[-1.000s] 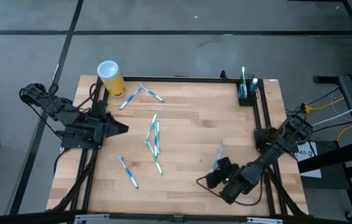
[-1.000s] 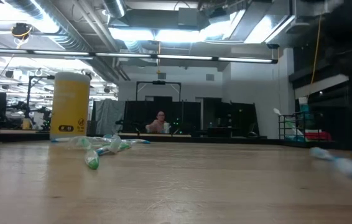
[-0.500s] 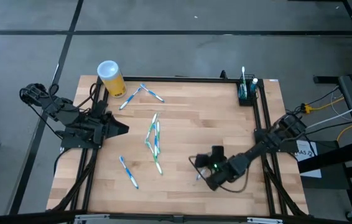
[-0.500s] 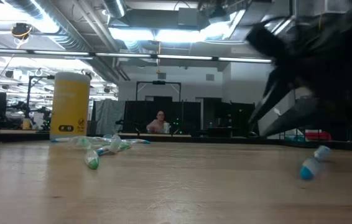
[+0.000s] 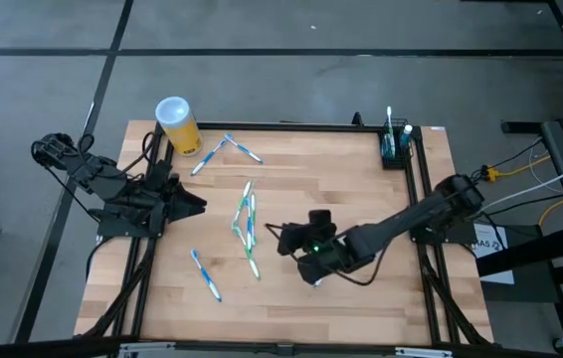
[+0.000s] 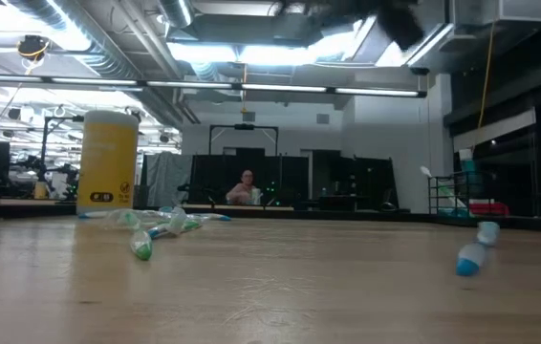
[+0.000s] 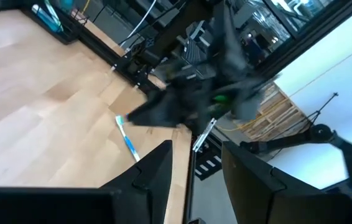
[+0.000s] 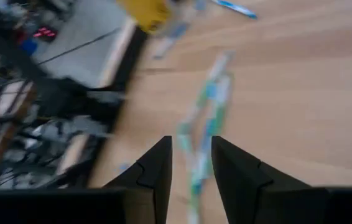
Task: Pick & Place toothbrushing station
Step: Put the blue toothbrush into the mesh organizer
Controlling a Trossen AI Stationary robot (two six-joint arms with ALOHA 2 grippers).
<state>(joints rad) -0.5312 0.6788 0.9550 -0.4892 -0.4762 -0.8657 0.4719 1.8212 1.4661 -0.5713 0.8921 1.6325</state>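
The black toothbrushing station stands at the table's far right corner with toothbrushes upright in it. Several loose green-white and blue-white toothbrushes lie in a cluster mid-table. My right gripper is open and empty just right of that cluster, which shows ahead of its fingers in the right wrist view. Another toothbrush lies on the table under my right arm, and also shows in the left wrist view. My left gripper is open and empty at the table's left side.
A yellow cup with a white lid stands at the far left corner. Two toothbrushes lie near it and one more lies near the front left. A black frame rail runs along the table's right side.
My right gripper has swept from the near right corner toward the table's left, ending beside the toothbrush cluster. The loose toothbrush near it has shifted a little toward the left on the table.
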